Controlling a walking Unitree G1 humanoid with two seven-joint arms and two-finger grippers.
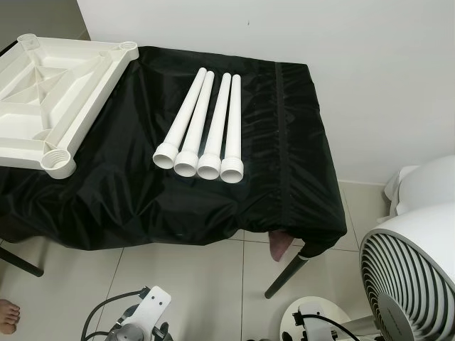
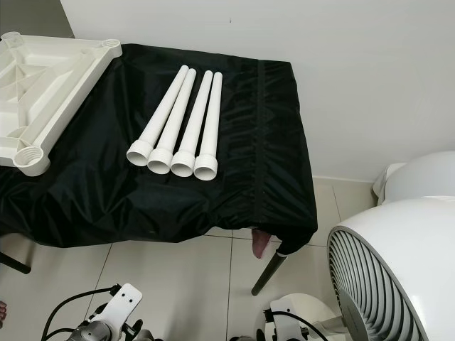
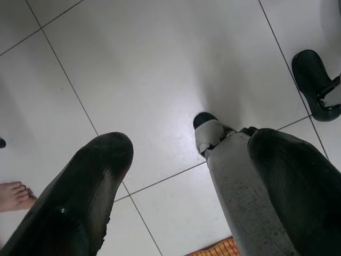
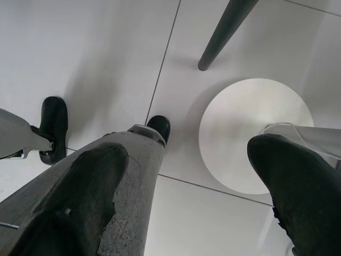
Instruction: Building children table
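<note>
Black-fingered left hand (image 3: 181,197) & right hand (image 4: 192,197) hang floorward, both spread, empty.

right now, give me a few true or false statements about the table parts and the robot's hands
1. Four white tube legs lie side by side on the black cloth. True.
2. The white tabletop lies flat with its smooth face up. False: its ribbed underside faces up, corner sockets showing.
3. A leg is already fitted into a socket. False: all four lie loose on the cloth.
4. The left hand hangs open above the tiled floor. True.
5. The right hand holds a leg. False: it is open and holds nothing, above the floor.
</note>
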